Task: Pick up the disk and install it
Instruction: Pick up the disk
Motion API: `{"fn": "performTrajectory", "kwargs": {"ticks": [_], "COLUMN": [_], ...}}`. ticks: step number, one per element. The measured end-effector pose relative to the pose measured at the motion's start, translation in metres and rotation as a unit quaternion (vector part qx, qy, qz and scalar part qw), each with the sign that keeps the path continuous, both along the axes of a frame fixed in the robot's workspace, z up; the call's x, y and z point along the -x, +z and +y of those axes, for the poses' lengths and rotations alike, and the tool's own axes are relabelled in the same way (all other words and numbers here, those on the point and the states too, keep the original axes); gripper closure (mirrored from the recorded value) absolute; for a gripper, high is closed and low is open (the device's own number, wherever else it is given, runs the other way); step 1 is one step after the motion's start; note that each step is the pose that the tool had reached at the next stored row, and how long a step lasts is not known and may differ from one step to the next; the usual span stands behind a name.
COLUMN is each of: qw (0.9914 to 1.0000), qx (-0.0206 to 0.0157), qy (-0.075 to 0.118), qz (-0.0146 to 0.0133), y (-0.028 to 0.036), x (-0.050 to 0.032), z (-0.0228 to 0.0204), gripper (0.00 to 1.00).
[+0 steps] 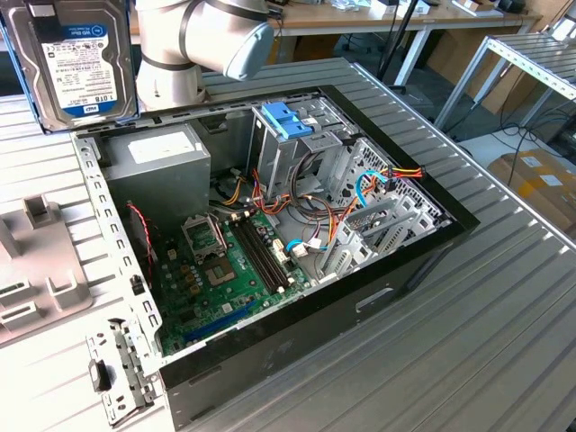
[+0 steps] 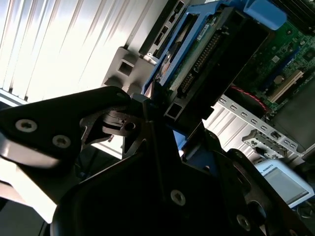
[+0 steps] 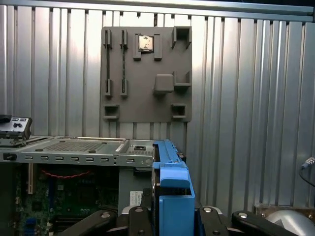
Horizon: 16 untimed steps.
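i see the disk (image 1: 79,56) as dull silver-black metal with a smooth white label (image 1: 85,79), its side rail (image 3: 172,194) smooth blue plastic. the table (image 1: 504,342) is ribbed matt grey metal; the fixture plate (image 3: 146,73) looks matt grey plastic.

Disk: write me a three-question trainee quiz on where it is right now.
1. True or false: the disk lies inside the case.
2. The end effector is: A open; B shut on the disk; C shut on the case.
3. Fill in: in the exterior view, the disk is held at that view's upper ____.
Key: 1 false; 2 B; 3 left.
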<state>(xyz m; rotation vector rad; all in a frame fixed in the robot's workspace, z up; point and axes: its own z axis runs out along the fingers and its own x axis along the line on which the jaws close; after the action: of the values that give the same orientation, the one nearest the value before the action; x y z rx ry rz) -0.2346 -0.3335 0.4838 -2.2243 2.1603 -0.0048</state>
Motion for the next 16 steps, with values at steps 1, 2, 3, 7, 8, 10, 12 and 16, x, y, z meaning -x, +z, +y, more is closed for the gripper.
{"fn": "performTrajectory", "kwargs": {"ticks": [1, 2, 3, 7, 8, 10, 12, 16], "qw": [1.00000, 1.00000, 1.00000, 1.00000, 1.00000, 1.00000, 1.00000, 1.00000], "qx": [0.0000, 0.0000, 0.0001, 0.0001, 0.0001, 0.0001, 0.0001, 0.0001], "qy": [0.000, 0.000, 0.000, 0.000, 0.000, 0.000, 0.000, 0.000], "qz": [0.0000, 0.0000, 0.0000, 0.0000, 0.0000, 0.0000, 0.0000, 0.0000], "y": [0.0000, 0.0000, -0.0001, -0.0002, -0.0001, -0.0002, -0.0002, -0.0004], "x": [-0.0003, -0.0009, -0.0014, -0.0033, -0.0036, -0.0043, -0.0050, -0.0066], "z": [-0.0005, -0.0016, -0.0024, -0.0058, -0.0064, -0.0076, -0.0089, -0.0120], "gripper": [0.63, 0.63, 0.63, 0.63, 0.63, 0.63, 0.63, 0.63]}}
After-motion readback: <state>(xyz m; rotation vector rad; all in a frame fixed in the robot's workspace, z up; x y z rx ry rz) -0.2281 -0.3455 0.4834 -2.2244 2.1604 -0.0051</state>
